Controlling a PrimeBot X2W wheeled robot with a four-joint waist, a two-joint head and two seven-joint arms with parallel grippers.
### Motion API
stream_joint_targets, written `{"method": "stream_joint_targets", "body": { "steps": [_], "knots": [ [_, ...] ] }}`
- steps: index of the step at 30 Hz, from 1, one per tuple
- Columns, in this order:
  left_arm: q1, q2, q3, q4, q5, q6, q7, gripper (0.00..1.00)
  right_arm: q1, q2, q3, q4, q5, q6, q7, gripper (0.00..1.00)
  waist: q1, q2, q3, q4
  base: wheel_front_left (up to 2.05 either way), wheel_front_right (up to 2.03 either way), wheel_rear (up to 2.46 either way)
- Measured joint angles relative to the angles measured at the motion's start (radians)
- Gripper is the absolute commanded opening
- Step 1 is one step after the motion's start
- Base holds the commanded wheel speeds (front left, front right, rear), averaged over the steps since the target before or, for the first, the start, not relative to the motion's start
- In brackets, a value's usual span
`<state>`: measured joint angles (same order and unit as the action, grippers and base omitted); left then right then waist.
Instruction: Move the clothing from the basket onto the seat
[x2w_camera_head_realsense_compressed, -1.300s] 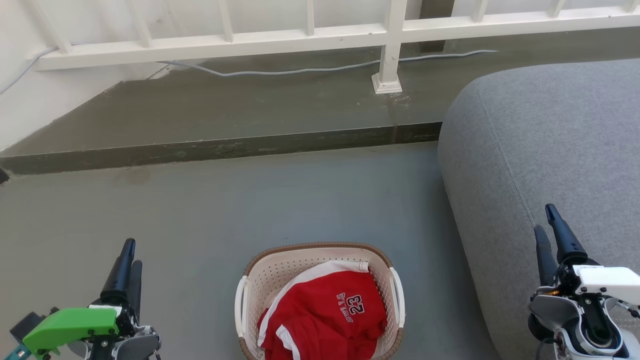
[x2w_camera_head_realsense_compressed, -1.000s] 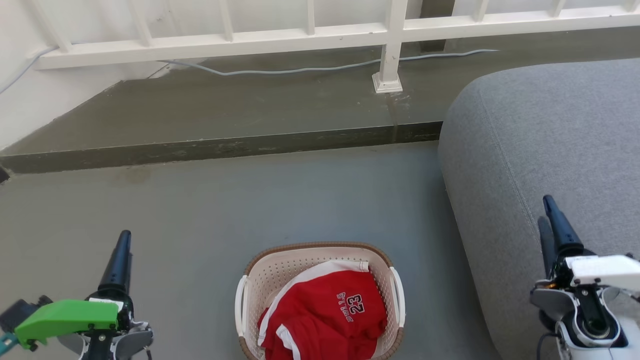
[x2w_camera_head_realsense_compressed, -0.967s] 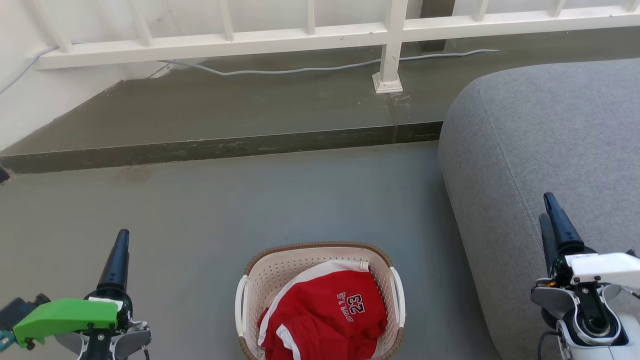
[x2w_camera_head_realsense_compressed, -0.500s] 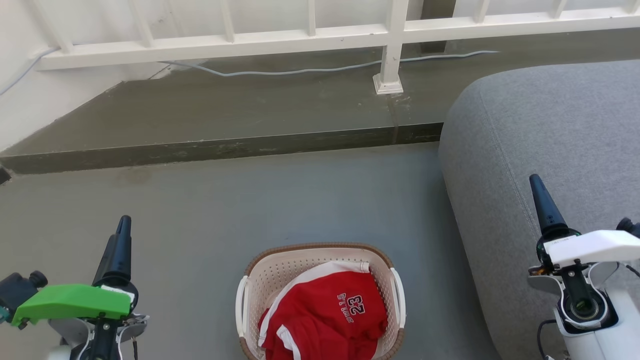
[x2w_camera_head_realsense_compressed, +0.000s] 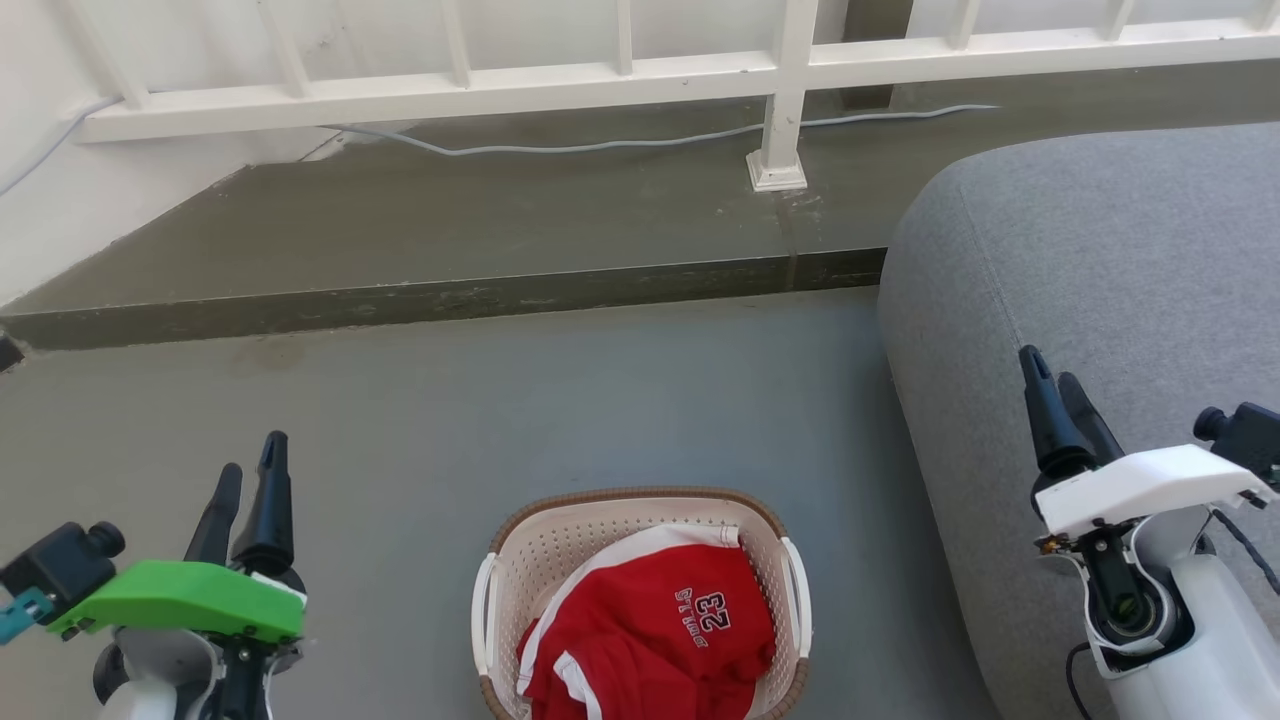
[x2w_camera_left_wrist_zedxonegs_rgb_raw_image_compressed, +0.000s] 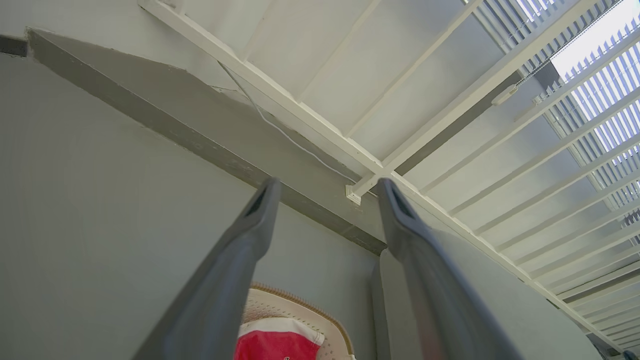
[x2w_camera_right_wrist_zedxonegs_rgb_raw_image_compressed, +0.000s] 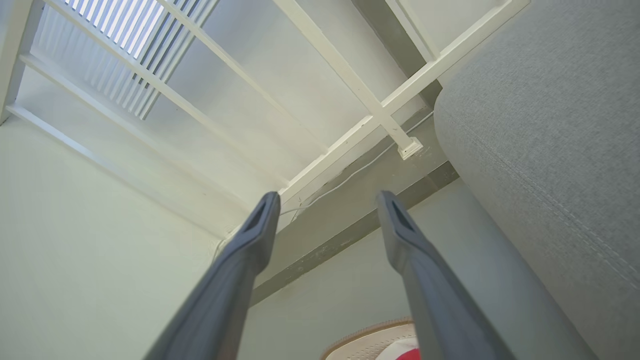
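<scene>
Red clothing (x2w_camera_head_realsense_compressed: 650, 630) with white trim and a white "23" lies heaped in the cream perforated basket (x2w_camera_head_realsense_compressed: 545, 545), which stands on the floor at the bottom centre of the head view. The big grey seat (x2w_camera_head_realsense_compressed: 1100, 250) fills the right side. My left gripper (x2w_camera_head_realsense_compressed: 252, 465) hovers open at the lower left, well left of the basket. My right gripper (x2w_camera_head_realsense_compressed: 1050, 368) is open over the seat's near left edge. In the left wrist view the open left gripper (x2w_camera_left_wrist_zedxonegs_rgb_raw_image_compressed: 325, 187) frames the clothing (x2w_camera_left_wrist_zedxonegs_rgb_raw_image_compressed: 275, 345) low down. The right wrist view has the open right gripper (x2w_camera_right_wrist_zedxonegs_rgb_raw_image_compressed: 325, 197), the seat (x2w_camera_right_wrist_zedxonegs_rgb_raw_image_compressed: 550, 130) and the basket (x2w_camera_right_wrist_zedxonegs_rgb_raw_image_compressed: 370, 340).
A raised dark concrete step (x2w_camera_head_realsense_compressed: 440, 295) crosses the floor beyond the basket. Behind it runs a white railing (x2w_camera_head_realsense_compressed: 620, 75) with a post foot (x2w_camera_head_realsense_compressed: 776, 175) and a pale cable (x2w_camera_head_realsense_compressed: 600, 143) along its base. Grey floor (x2w_camera_head_realsense_compressed: 500, 400) lies between the step and the basket.
Both arms have risen and turned inward toward the basket. The left gripper's two fingers now show more apart. The right gripper has shifted left and up over the seat edge. Clothing and basket unmoved.
</scene>
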<state>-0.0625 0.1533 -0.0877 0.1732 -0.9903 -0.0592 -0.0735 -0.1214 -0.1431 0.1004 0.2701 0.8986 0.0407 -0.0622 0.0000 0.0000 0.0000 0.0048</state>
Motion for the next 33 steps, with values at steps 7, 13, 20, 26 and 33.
{"method": "stream_joint_targets", "body": {
  "steps": [7,13,20,26,33],
  "knots": [
    [0.000,0.005,-0.026,0.000,0.100,0.024,-0.024,1.00,-0.006,-0.009,0.034,0.018,-0.094,-0.018,-0.025,1.00,0.0000,0.0000,-0.001,0.000,0.00,0.00,0.00],
    [0.001,0.013,-0.051,0.002,0.201,0.035,-0.046,1.00,-0.014,-0.010,0.067,0.042,-0.181,-0.033,-0.047,1.00,0.0000,0.0000,-0.001,0.000,0.00,0.00,0.00],
    [0.001,0.016,-0.072,0.004,0.277,0.055,-0.067,1.00,-0.015,-0.015,0.089,0.063,-0.256,-0.043,-0.070,1.00,0.0000,0.0000,-0.001,0.000,0.00,0.00,0.00],
    [0.002,0.016,-0.085,0.008,0.347,0.066,-0.086,1.00,-0.022,-0.016,0.109,0.081,-0.332,-0.051,-0.088,1.00,0.0000,0.0000,0.000,0.000,0.00,0.00,0.00],
    [0.002,0.018,-0.108,0.011,0.428,0.079,-0.112,1.00,-0.038,-0.018,0.133,0.097,-0.418,-0.060,-0.118,1.00,0.0000,0.0000,0.000,0.000,0.00,0.00,0.00]
  ]
}}
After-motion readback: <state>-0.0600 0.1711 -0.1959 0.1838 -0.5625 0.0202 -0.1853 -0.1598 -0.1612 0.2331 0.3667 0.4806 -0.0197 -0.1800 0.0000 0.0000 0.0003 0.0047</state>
